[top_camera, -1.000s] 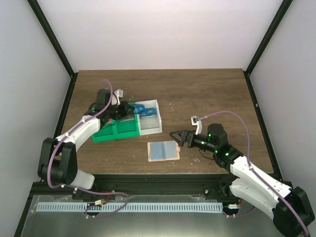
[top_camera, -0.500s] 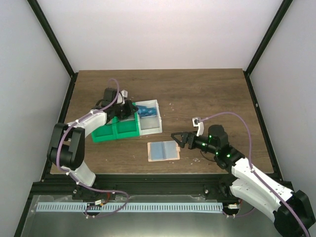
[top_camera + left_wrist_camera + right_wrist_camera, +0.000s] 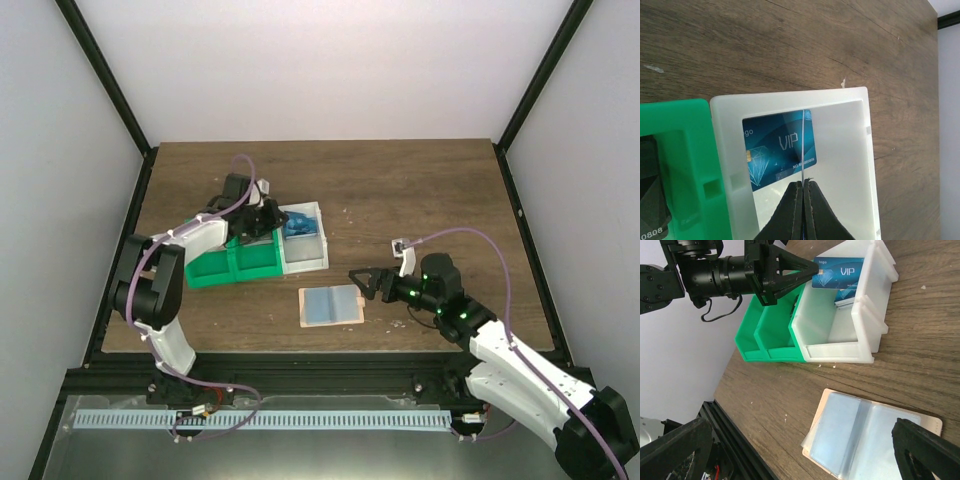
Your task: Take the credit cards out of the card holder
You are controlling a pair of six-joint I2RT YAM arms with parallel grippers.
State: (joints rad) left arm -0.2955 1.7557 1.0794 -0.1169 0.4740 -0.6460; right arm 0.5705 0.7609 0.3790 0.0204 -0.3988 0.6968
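While the left gripper is clamped tight on the edge of a blue card, it holds that card over the white box, and from the left wrist the card shows only as a thin line running up from the fingertips. A second card, also blue with VIP in white print, lies flat on the box floor below it, toward the 9 o'clock wall in the wrist view. In the top view the box touches a green tray on its 9 o'clock side. The holder lies open and flat on the table at about 5 o'clock from the box, apart from it, its two blue-grey panels facing up. The right gripper hovers just beside the holder at its 3 o'clock, jaws spread wide and holding nothing
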